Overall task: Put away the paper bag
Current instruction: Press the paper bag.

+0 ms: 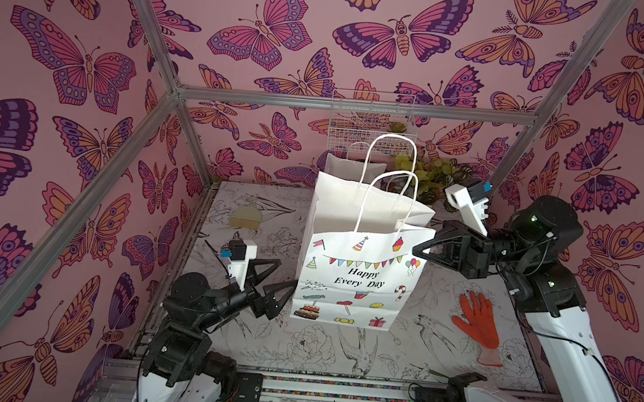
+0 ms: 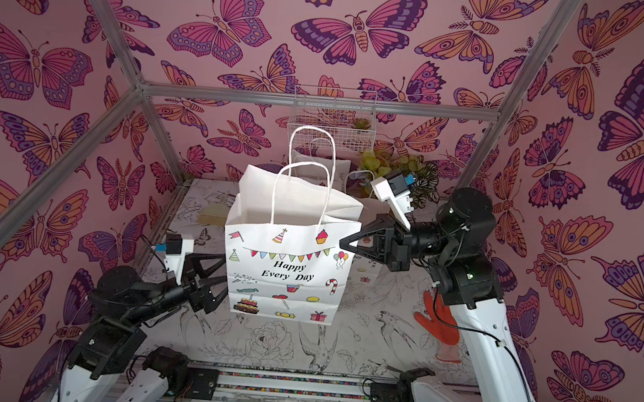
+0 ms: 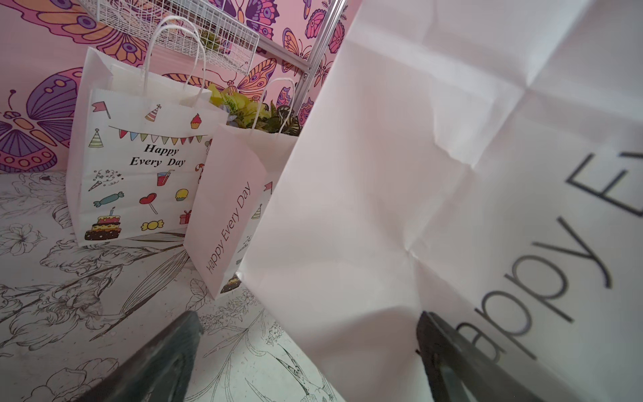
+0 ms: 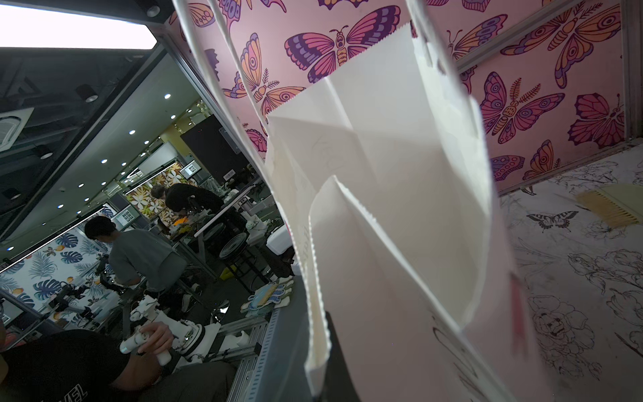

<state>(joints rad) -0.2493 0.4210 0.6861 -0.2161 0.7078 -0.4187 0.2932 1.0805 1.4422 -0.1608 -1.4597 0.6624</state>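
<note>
**Both top views: bag aloft, carry-back in hand**

Your right gripper (image 1: 419,252) is clamped on the upper side edge of the bag (image 1: 362,270), which hangs mid-scene, seemingly clear of the counter (image 1: 338,348). Your left gripper (image 1: 287,273) gapes wide at its lower side, gripping nothing. Two other bags (image 3: 139,167) stand by the back wall. Next you likely carry yours there, steady its base, and set it upright beside them.
</note>
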